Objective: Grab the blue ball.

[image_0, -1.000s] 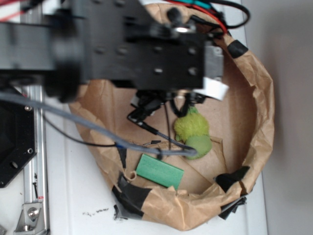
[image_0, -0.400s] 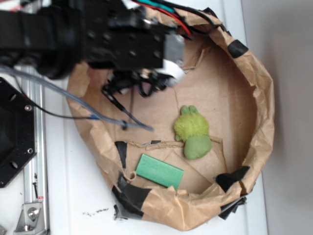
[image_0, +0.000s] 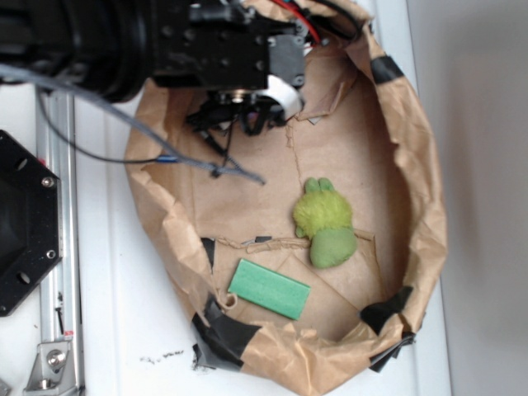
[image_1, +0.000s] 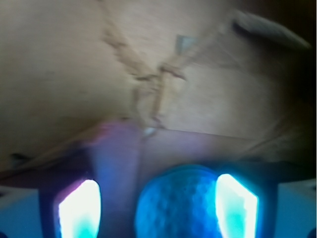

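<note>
The brown paper basin [image_0: 417, 165] holds the green plush [image_0: 323, 221] and green block [image_0: 269, 289] near its front edge. The blue ball [image_1: 181, 203] sits between the gripper [image_1: 158, 206] jaws by the far-left rim, seemingly gripped off-centre against one pad; it could roll out if jolted.

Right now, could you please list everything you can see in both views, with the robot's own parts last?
Crumpled brown paper enclosure: one, brown, on the white table, black tape at its rim.
Yellow-green fuzzy plush toy: one, inside the enclosure, right of centre.
Flat green rectangular block: one, near the lower wall.
Textured blue ball: one, between the fingers in the wrist view.
Gripper: one, black, upper left of the enclosure; its grip on the ball is unclear.
</note>
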`<state>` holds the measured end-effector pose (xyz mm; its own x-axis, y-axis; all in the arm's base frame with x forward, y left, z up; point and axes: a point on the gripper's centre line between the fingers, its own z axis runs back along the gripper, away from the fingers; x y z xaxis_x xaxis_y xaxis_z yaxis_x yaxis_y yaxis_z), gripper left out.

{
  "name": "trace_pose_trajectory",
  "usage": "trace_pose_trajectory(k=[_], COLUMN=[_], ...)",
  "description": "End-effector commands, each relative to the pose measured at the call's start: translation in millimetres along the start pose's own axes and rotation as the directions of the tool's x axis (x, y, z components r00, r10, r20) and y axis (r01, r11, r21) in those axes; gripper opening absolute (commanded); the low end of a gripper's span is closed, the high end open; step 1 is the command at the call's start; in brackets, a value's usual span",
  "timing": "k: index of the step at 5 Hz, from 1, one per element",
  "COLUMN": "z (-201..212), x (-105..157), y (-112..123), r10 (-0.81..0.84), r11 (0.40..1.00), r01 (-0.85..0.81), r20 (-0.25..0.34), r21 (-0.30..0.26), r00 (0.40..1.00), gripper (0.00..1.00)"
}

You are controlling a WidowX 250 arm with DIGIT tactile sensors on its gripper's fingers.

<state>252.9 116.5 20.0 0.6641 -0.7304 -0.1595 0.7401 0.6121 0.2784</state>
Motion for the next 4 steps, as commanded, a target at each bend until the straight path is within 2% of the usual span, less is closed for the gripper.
trace_pose_trajectory(k=[1, 3, 4], z=[-5.6, 0.6, 12.1], x=[15.6, 13.4, 11.8], y=[-19.7, -18.7, -13.3], r10=[-0.034, -0.027, -0.014], r11=[0.999, 1.000, 1.000], r01=[0.034, 0.026, 0.015], r20=[-0.013, -0.027, -0.010], r21=[-0.002, -0.008, 0.024], r00=[0.999, 0.999, 1.000], gripper=[0.00, 0.00, 0.00])
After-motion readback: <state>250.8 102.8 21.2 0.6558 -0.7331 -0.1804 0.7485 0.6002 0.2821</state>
